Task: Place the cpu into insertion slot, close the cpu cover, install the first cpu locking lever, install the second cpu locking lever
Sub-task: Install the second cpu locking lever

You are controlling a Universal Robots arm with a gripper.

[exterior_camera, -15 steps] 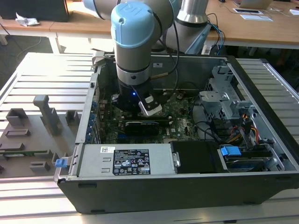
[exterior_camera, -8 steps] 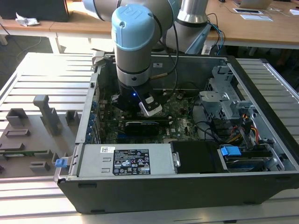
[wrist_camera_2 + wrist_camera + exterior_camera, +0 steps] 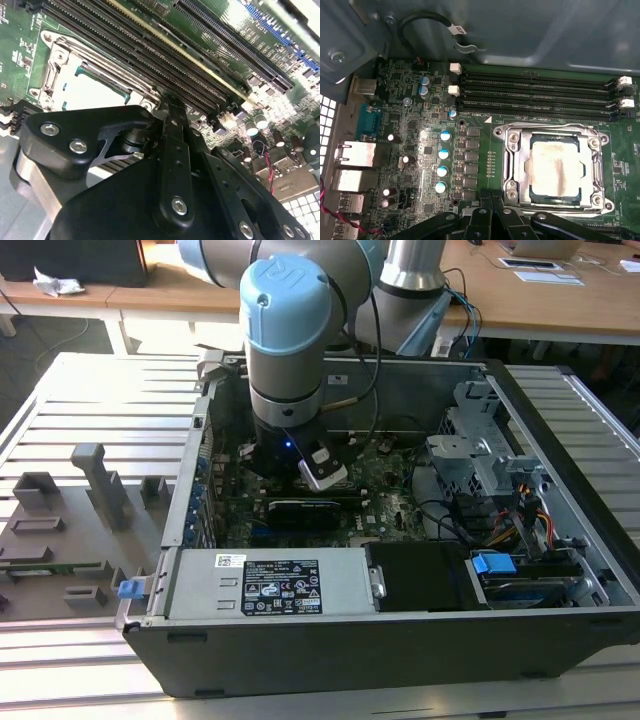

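The cpu (image 3: 555,169) lies flat in the insertion slot (image 3: 509,172), its pale, smudged metal top facing up; it is nearly square, its slightly longer side running across the black memory slots (image 3: 535,95) beside it. The cpu cover (image 3: 551,131), a thin silvery frame, lies closed around it, chip showing through the window. In both wrist views the black tool (image 3: 491,199) hangs just beside the socket's edge, fingers pressed together on nothing. The green motherboard (image 3: 385,502) sits inside the open computer case (image 3: 560,490) on the slatted tabletop (image 3: 90,400).

Arm (image 3: 285,350) vertical, fingers (image 3: 492,202) together
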